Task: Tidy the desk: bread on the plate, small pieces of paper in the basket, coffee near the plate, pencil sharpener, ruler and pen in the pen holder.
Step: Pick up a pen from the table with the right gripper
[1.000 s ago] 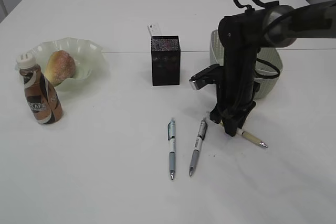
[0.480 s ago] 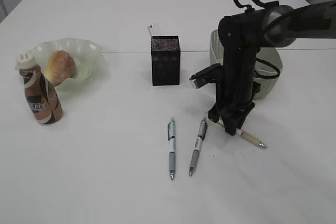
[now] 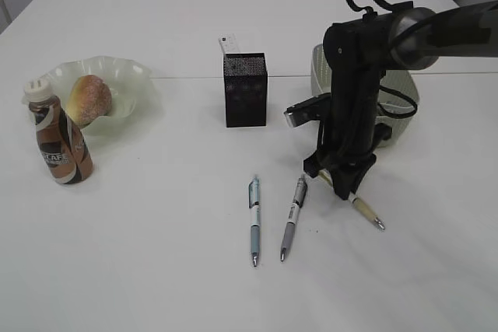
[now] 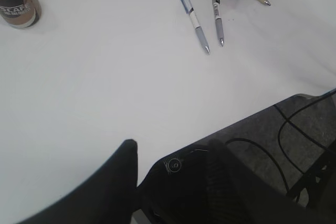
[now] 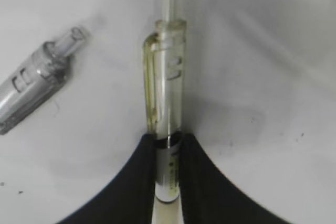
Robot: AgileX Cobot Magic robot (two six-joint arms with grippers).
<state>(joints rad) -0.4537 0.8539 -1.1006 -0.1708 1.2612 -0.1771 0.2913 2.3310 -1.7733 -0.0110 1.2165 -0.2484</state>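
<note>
My right gripper (image 3: pixel 341 188) (image 5: pixel 168 145) points down at the desk (image 3: pixel 156 254) in front of the basket (image 3: pixel 401 91) and is shut on a yellowish clear pen (image 3: pixel 366 211) (image 5: pixel 165 87). Two grey pens (image 3: pixel 254 221) (image 3: pixel 293 218) lie to its left. The bread (image 3: pixel 89 99) rests on the plate (image 3: pixel 132 75), and the coffee (image 3: pixel 58 141) stands just in front of it. The ruler (image 3: pixel 227 43) sticks out of the pen holder (image 3: pixel 245 89). My left gripper (image 4: pixel 168 153) hangs open and empty over the desk's near edge. The pencil sharpener and small pieces of paper are out of view.
In the left wrist view the grey pens (image 4: pixel 193 18) (image 4: pixel 217 10) and the coffee (image 4: pixel 18 1) lie far ahead. A dark floor with cables (image 4: pixel 294 145) shows past the desk edge. The nearer grey pen's cap (image 5: pixel 37 90) lies close left of my right fingers.
My right jaws have closed onto the yellowish pen, and its tip has swung a little toward the near edge. The left arm has not moved.
</note>
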